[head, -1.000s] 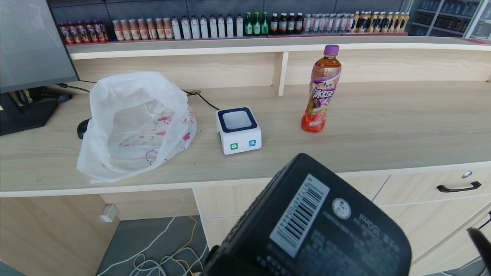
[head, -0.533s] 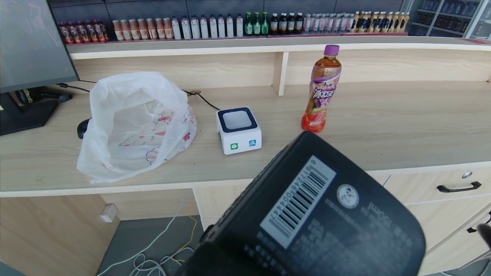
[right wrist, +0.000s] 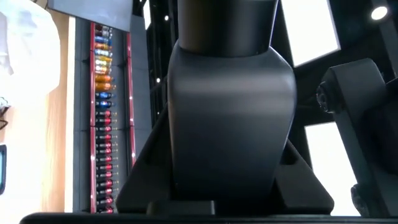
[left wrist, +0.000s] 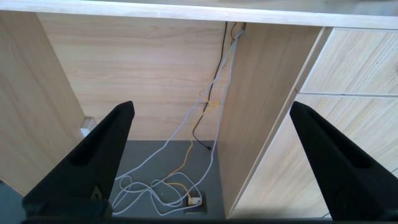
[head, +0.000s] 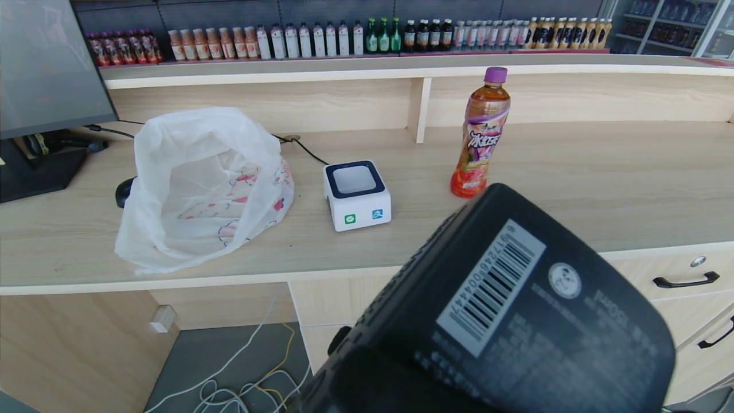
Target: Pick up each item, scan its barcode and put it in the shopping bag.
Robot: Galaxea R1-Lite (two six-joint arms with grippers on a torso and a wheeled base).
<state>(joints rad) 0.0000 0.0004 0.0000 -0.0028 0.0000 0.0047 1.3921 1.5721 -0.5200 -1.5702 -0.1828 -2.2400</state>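
1. Since the right gripper [right wrist: 227, 149] has its fingers closed on either side of the black bottle [head: 516, 310], the grasp looks settled. The bottle's neck points away from the wrist.
2. That bottle hangs in front of the counter [head: 602, 183] and above its edge, on the robot's right side, close under the head camera. Its flat face with the barcode label [head: 490, 287] is turned up and back toward the robot.
3. The scanner [head: 356, 195] sits on the counter ahead and to the left of the held bottle, well apart from it, with its window facing up.
4. By that reading, the label faces the wrong way. The coming move likely calls for carrying the bottle forward and left, then rolling it so the barcode looks down onto the window.
5. The shopping bag [head: 200, 189] lies farther left, beyond the scanner, with its mouth open toward the robot.
6. An orange drink bottle [head: 480, 135] stands upright on the counter just behind the held bottle, so it could be knocked during the swing.
7. The left gripper [left wrist: 211, 124] hangs below counter level with its fingers spread wide and nothing between them.
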